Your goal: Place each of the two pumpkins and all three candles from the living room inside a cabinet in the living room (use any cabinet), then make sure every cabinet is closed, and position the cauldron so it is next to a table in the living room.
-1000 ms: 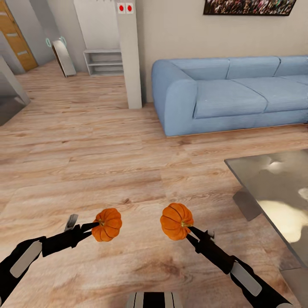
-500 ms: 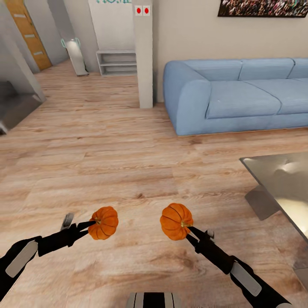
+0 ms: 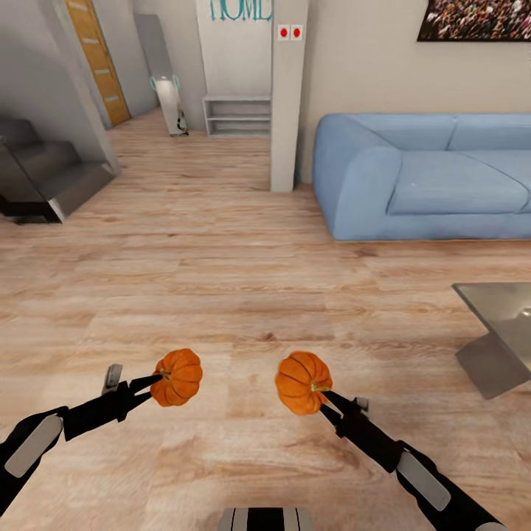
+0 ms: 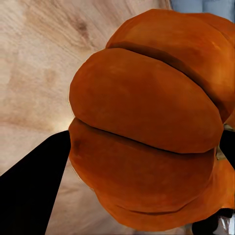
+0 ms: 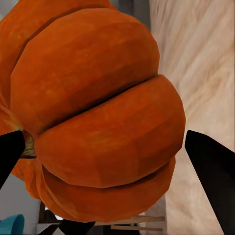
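Even, bright, diffuse light fills the room, and the wooden floor (image 3: pixel 221 280) carries almost no cast shadows. The glass table (image 3: pixel 509 317) shows pale reflected glare. Both wrist views are soft, with each pumpkin (image 4: pixel 152 127) blurred by closeness and fingers (image 5: pixel 215 171) flat black.

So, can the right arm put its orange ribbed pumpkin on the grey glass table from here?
Probably not yet: the right pincer holds its orange ribbed pumpkin over bare floor, and the grey glass table lies well off to the right.
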Controlling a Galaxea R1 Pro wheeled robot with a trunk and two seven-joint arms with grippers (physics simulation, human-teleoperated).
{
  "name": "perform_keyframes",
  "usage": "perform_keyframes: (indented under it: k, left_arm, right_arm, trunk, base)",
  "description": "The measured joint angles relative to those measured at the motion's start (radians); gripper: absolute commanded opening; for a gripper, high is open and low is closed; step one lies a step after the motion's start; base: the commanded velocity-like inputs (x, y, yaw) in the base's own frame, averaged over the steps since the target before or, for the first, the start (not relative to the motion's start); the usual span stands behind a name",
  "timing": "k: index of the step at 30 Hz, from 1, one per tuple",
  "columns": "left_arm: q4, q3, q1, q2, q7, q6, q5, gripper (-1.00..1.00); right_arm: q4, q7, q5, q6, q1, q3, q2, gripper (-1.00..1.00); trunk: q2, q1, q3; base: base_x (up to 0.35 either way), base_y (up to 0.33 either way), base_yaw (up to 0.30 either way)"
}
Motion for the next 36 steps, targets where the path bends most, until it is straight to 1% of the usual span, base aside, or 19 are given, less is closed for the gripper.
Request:
perform_keyframes:
  k: [3, 5, 9, 19, 25, 33, 36]
  left_arm:
    - [0.000, 0.001, 0.000, 0.003, 0.000, 0.018, 0.003, -1.00]
    - [0.000, 0.002, 0.000, 0.016, -0.001, 0.026, 0.003, -1.00]
    - [0.000, 0.002, 0.000, 0.026, -0.001, 0.031, 0.005, -1.00]
    - [0.007, 0.005, 0.000, 0.027, -0.001, 0.032, 0.005, -1.00]
    - [0.009, 0.007, 0.000, 0.026, -0.001, 0.032, 0.005, -1.00]
    - [0.011, 0.009, 0.000, 0.028, -0.001, 0.031, 0.004, -1.00]
    - [0.012, 0.009, 0.000, 0.028, -0.001, 0.032, 0.005, -1.00]
  right_arm:
    - [-0.001, -0.004, 0.001, -0.001, 0.000, 0.000, 0.000, -1.00]
    - [0.000, -0.004, -0.001, -0.002, 0.000, -0.002, -0.003, -1.00]
    - [0.001, -0.002, -0.003, -0.001, 0.000, -0.002, -0.006, -1.00]
    - [0.000, -0.009, -0.001, 0.015, 0.000, -0.001, -0.002, -1.00]
    - [0.001, -0.012, 0.006, 0.025, 0.000, 0.004, -0.001, -1.00]
    - [0.001, -0.016, 0.005, 0.027, 0.000, 0.006, -0.004, -1.00]
    - [0.001, -0.030, 0.007, 0.025, 0.000, 0.006, -0.001, -1.00]
  trunk:
    - [0.001, -0.001, 0.012]
    - [0.001, -0.002, 0.020]
    - [0.002, -0.004, 0.035]
    - [0.004, -0.009, 0.069]
    - [0.006, -0.011, 0.086]
    - [0.008, -0.015, 0.107]
    - [0.008, -0.016, 0.114]
  base:
    - [0.000, 0.001, 0.028]
    - [0.000, 0.000, 0.005]
    - [0.000, 0.000, 0.001]
    - [0.000, 0.000, 0.037]
    - [0.000, 0.000, 0.183]
    - [0.000, 0.000, 0.172]
    - [0.000, 0.000, 0.165]
